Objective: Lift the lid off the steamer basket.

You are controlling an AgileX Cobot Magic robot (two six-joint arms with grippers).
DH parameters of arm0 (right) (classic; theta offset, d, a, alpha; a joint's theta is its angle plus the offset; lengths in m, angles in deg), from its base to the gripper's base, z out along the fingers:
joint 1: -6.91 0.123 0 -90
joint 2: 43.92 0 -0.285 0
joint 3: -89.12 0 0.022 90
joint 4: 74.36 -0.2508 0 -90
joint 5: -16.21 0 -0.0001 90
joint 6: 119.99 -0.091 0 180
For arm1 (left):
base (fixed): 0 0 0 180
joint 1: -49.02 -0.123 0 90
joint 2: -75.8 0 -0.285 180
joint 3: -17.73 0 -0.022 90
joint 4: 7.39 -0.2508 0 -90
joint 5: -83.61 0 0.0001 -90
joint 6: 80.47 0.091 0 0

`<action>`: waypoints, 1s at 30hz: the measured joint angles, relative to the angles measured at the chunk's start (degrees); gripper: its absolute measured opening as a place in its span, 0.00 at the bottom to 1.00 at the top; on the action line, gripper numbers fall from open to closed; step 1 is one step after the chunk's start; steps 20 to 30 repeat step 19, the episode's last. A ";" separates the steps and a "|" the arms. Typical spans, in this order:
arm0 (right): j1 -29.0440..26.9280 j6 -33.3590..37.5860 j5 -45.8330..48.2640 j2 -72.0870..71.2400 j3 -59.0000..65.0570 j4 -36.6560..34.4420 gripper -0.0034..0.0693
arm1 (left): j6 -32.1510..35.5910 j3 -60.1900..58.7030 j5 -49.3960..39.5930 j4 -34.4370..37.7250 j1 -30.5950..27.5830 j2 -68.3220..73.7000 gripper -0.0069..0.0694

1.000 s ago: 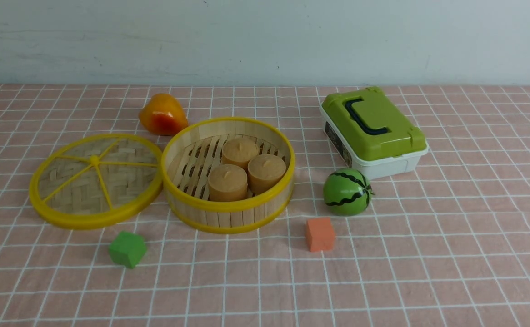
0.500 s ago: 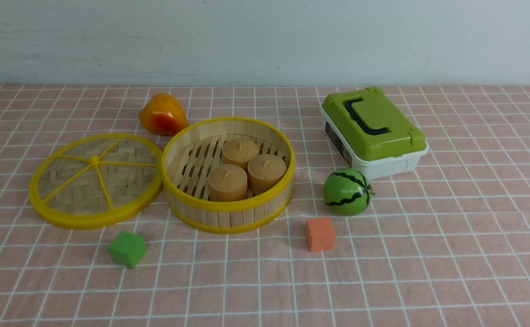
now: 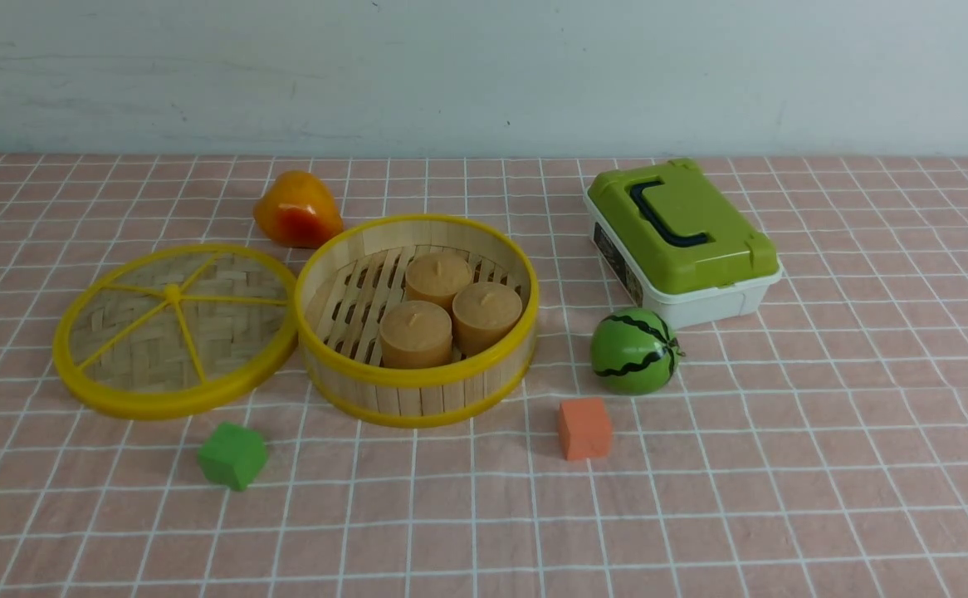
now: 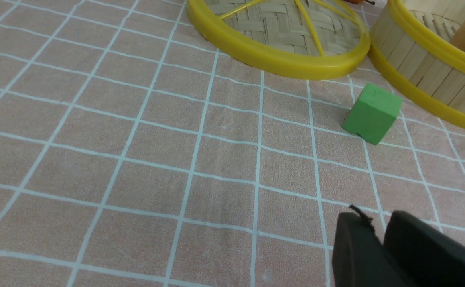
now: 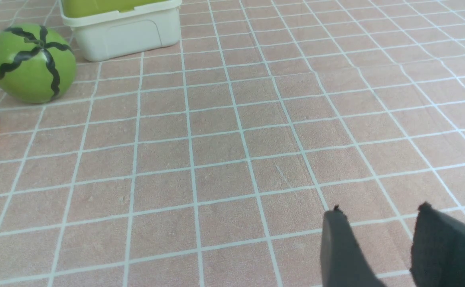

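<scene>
The lid [image 3: 175,328], a woven bamboo disc with yellow rim and spokes, lies flat on the cloth, touching the left side of the steamer basket [image 3: 418,390]. The basket stands uncovered and holds three tan cylinders [image 3: 448,309]. Lid [image 4: 284,28] and basket [image 4: 428,67] also show in the left wrist view. No gripper shows in the front view. My left gripper [image 4: 376,223] is shut and empty over bare cloth, apart from the lid. My right gripper [image 5: 380,213] is open and empty over bare cloth.
A green cube [image 3: 232,454] lies in front of the lid, an orange cube [image 3: 584,428] in front of the basket. A toy watermelon [image 3: 634,350] and a white box with green lid [image 3: 681,241] stand right. An orange fruit [image 3: 296,209] lies behind.
</scene>
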 joint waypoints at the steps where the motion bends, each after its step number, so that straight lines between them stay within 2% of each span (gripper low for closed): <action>1: 0.00 0.00 0.00 0.00 0.00 0.00 0.38 | 0.00 0.00 0.00 0.00 0.00 0.00 0.24; 30: 0.00 0.00 0.00 0.00 0.00 0.00 0.38 | 0.00 0.00 0.00 0.00 0.00 0.00 0.26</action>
